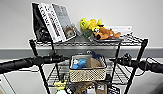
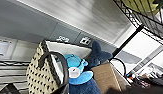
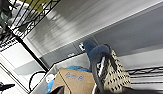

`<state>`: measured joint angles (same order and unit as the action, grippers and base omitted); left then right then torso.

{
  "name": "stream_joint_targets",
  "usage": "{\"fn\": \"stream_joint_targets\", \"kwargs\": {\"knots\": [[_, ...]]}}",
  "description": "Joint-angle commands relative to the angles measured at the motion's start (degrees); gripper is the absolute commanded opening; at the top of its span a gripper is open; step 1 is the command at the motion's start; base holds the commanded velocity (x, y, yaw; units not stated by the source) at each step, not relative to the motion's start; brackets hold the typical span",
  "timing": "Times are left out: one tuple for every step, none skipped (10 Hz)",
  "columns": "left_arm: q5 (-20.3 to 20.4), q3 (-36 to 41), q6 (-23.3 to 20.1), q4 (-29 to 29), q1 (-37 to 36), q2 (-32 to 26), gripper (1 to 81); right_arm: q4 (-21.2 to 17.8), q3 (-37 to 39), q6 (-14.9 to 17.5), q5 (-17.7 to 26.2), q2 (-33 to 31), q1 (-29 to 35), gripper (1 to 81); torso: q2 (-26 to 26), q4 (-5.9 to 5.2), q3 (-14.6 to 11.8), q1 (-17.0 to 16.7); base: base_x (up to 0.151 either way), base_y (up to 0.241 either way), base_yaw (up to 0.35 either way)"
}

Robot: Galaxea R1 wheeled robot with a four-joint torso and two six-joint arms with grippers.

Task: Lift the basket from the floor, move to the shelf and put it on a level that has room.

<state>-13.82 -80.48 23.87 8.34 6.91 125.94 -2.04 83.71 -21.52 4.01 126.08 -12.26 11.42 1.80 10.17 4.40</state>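
The beige woven basket (image 1: 88, 73) sits in the shelf (image 1: 137, 57) at its middle level (image 1: 117, 75), a black wire-grid tier. I cannot tell whether it rests on the grid or hangs just above it. My left gripper (image 1: 65, 59) is at its left upper corner and my right gripper (image 1: 112, 60) is close to its right side. In the left wrist view the basket (image 2: 39, 75) shows its dark handle loop (image 2: 59, 65) and blue plush toys. The right wrist view has the basket (image 3: 114, 75), its other handle (image 3: 97, 60) and the brown box (image 3: 72, 78).
The top tier carries leaning books (image 1: 53, 21) and plush toys (image 1: 99, 30). Boxes and small items (image 1: 97, 88) crowd the tier below the basket. Black posts stand close on both sides of my arms. A grey-and-white wall (image 1: 17, 53) with sockets is right behind the rack.
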Motion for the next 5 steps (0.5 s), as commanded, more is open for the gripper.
{"fn": "stream_joint_targets", "kwargs": {"knots": [[2.66, 8.21, -0.75, -0.69, -3.01, -8.13, 81.1, 0.01, -8.73, -0.19, -2.78, -7.37, 4.57, 81.1, 0.00, 0.00, 0.00, 0.00, 0.000, 0.000, 0.000], [2.84, 10.87, -0.84, -0.78, -1.60, -10.70, 81.1, 0.19, -11.39, -0.10, -2.87, -9.67, 3.42, 81.1, 0.00, 0.00, 0.00, 0.00, 0.000, 0.000, 0.000], [4.59, 13.33, -0.84, -1.13, 0.59, -13.43, 81.1, 0.19, -14.20, -0.10, -3.04, -12.22, 1.85, 81.1, 0.00, 0.00, 0.00, 0.00, 0.000, 0.000, 0.000], [6.26, 15.42, -0.84, -2.35, 2.53, -15.96, 81.1, 0.37, -16.64, -0.10, -4.79, -15.18, -0.17, 81.1, 0.00, 0.00, 0.00, 0.00, 0.000, 0.000, 0.000], [6.61, 17.80, -0.84, -2.71, 4.11, -18.07, 81.1, 0.63, -18.67, -0.02, -6.55, -17.48, -2.19, 81.1, 0.02, 0.00, -0.02, 0.00, 0.000, 0.000, 0.000]]}}
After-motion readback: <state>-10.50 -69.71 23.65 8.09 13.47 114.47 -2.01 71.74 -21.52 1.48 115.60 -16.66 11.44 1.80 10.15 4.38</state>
